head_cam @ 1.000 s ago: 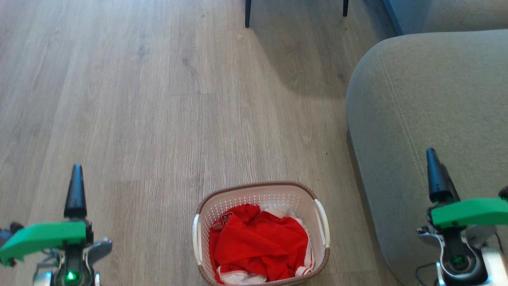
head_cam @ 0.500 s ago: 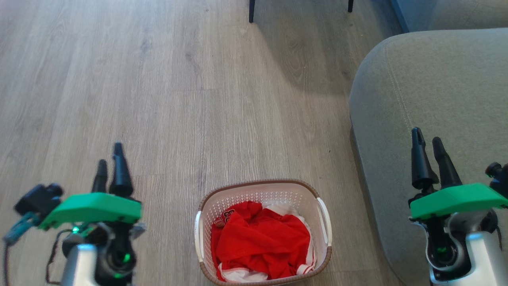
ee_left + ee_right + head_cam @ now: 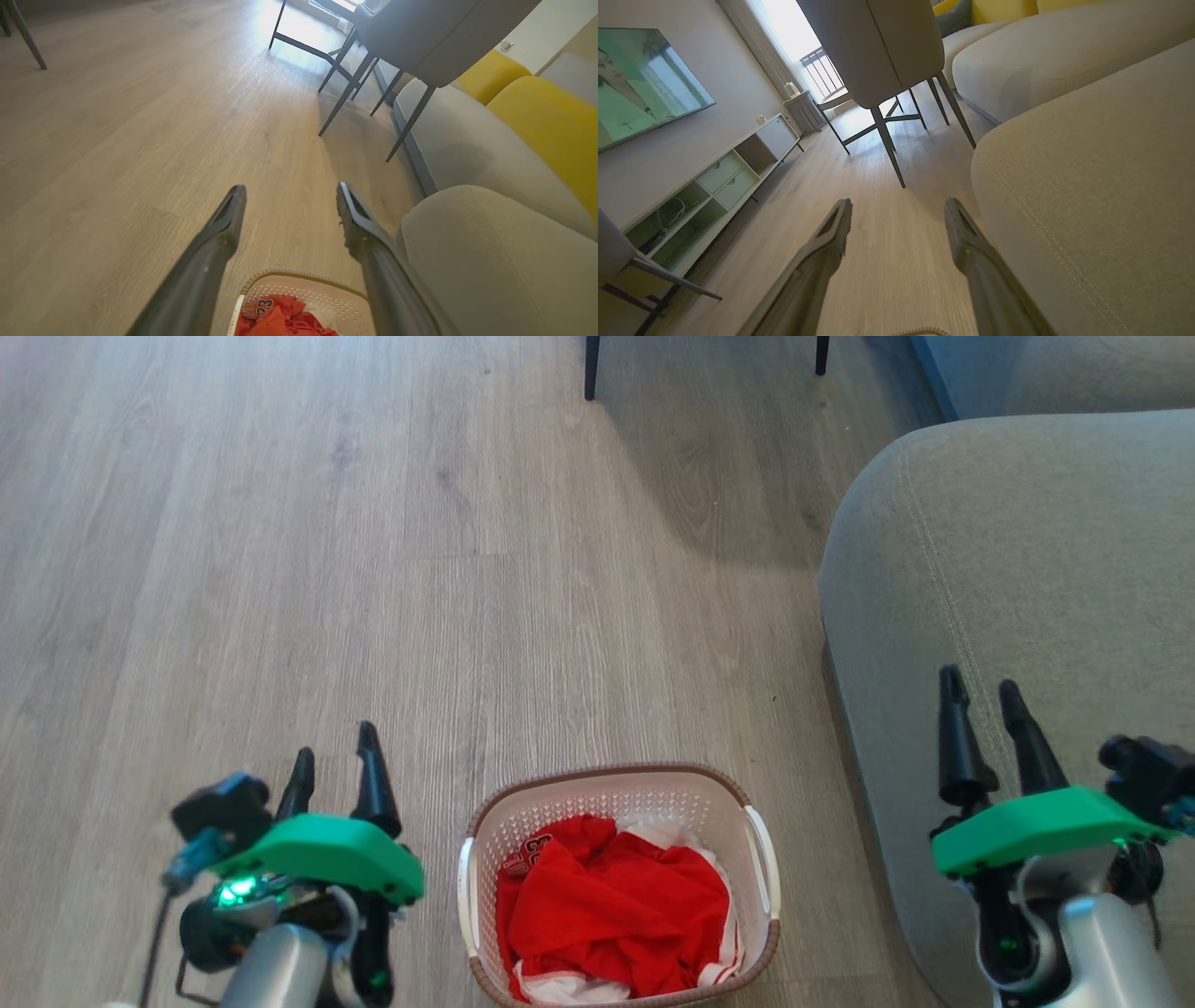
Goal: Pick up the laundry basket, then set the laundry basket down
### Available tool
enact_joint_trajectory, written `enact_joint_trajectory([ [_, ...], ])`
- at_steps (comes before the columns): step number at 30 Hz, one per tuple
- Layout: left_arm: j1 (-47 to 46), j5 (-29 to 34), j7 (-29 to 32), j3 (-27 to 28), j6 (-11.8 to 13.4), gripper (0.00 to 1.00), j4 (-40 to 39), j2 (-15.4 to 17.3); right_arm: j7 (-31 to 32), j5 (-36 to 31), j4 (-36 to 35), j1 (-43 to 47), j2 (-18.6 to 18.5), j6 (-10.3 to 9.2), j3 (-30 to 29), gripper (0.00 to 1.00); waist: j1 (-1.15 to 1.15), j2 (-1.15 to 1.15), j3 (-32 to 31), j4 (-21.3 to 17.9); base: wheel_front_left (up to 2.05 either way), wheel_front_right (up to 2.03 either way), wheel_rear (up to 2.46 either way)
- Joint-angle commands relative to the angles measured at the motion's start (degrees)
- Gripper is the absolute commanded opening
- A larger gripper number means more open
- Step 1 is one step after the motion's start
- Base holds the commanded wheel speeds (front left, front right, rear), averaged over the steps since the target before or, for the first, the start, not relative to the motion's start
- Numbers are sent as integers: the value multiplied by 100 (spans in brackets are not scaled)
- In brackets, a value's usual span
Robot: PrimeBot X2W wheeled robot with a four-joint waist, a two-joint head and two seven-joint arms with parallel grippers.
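Fingers of left gripper (image 3: 335, 740) and right gripper (image 3: 977, 679) stand wide apart, empty, either side of laundry basket (image 3: 611, 795).

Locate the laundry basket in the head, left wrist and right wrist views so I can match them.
Head view: laundry basket at bottom centre, standing on the floor.
Left wrist view: bottom edge, centre; its far rim and red clothes show.
Right wrist view: a thin brown arc at the bottom edge, centre, probably its rim.
Shared landmark: the grey sofa, on the right in all three.
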Motion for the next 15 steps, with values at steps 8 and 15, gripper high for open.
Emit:
enact_joint_trajectory([
  [8, -535, 772, -214, -572, 603, 100, 201, 305, -195, -248, 295, -167, -147, 28, 378, 100, 0, 0, -40, 26, 0, 0, 0],
  [15, -565, 828, -332, -898, 349, 100, 291, 328, -313, -800, 585, -249, -222, 30, 595, 100, 0, 0, -53, 78, 0, 0, 0],
])
